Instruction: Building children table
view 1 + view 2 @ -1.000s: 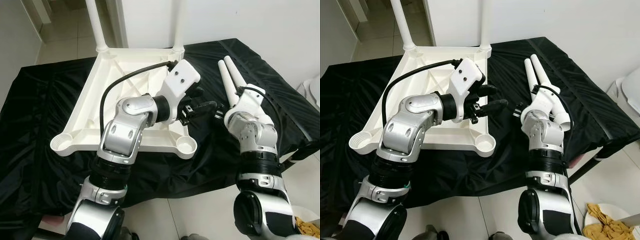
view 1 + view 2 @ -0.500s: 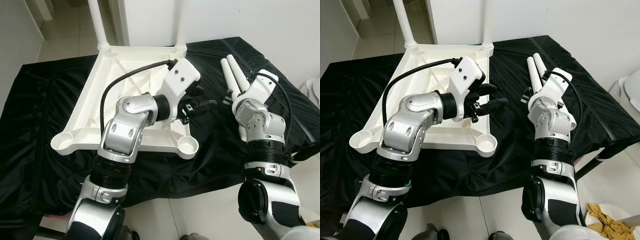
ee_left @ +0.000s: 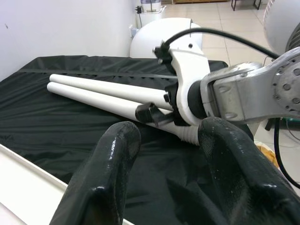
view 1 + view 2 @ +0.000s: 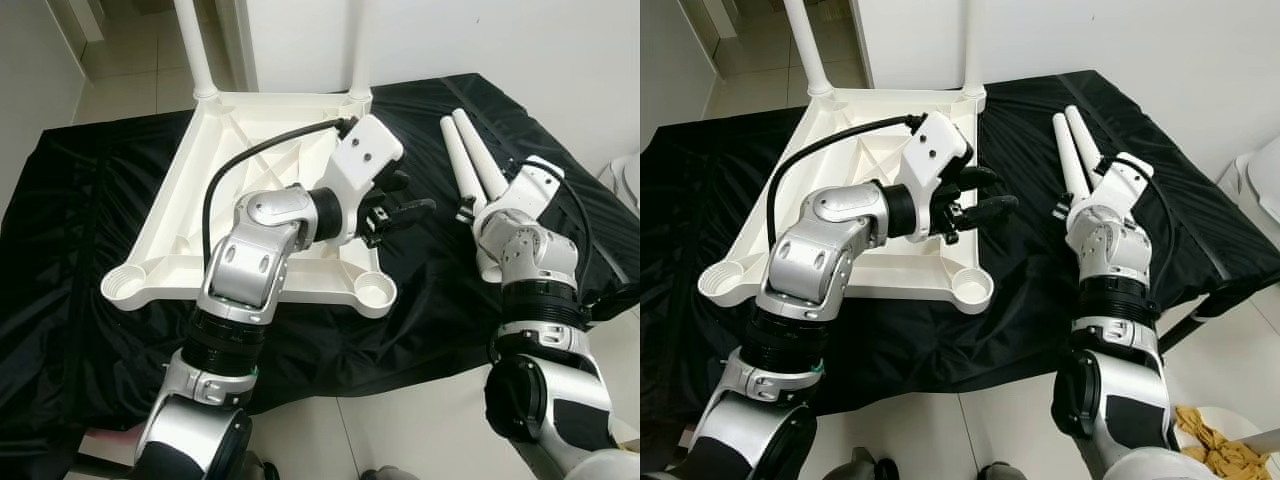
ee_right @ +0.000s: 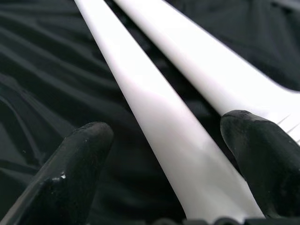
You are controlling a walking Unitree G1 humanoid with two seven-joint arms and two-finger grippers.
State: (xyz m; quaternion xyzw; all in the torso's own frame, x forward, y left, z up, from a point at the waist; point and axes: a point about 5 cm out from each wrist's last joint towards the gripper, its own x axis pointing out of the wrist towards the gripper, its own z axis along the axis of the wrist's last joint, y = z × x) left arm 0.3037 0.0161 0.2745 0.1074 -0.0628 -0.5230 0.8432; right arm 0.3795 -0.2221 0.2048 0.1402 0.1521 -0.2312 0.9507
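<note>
My right pincer (image 5: 164, 164), fingers apart, straddles 1 of 2 smooth white tapered legs (image 4: 1072, 150); left pincer (image 3: 178, 173) parted, unladen.

Legible text, labels, brands, numbers, signs: none in any view. No marking of any kind can be made out on any surface.

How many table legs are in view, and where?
4: two loose legs on the black cloth by the right gripper; two fitted legs upright in the tabletop's far corners.
</note>
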